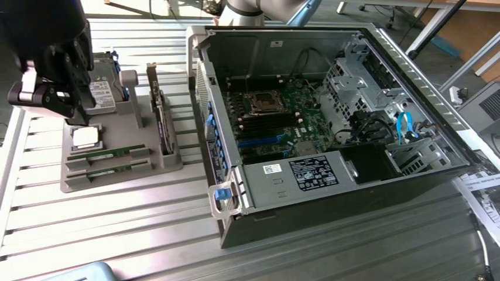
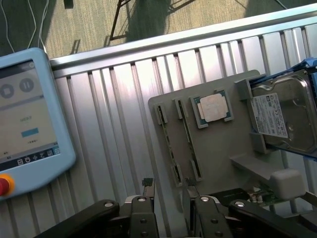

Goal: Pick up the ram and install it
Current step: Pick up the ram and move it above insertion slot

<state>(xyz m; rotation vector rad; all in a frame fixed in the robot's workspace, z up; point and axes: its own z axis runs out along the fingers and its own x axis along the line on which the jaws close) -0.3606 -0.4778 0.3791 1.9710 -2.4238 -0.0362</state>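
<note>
Ram (image 2: 169, 144) is not yet picked up: two sticks lie in their slots on the grey tray (image 2: 218, 151), beside the CPU (image 2: 214, 108) and the hard drive (image 2: 285, 114). Gripper (image 2: 168, 191) hangs near one end of the sticks, fingers apart, holding nothing. Pick-up and fitting into the open case (image 1: 266, 55) both look left to do. Labels on the drive and case, and the pendant (image 2: 29, 124) screen, are too small to read.

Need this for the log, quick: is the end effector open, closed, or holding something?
End effector: open, holding nothing. Both ram sticks sit in the tray.
</note>
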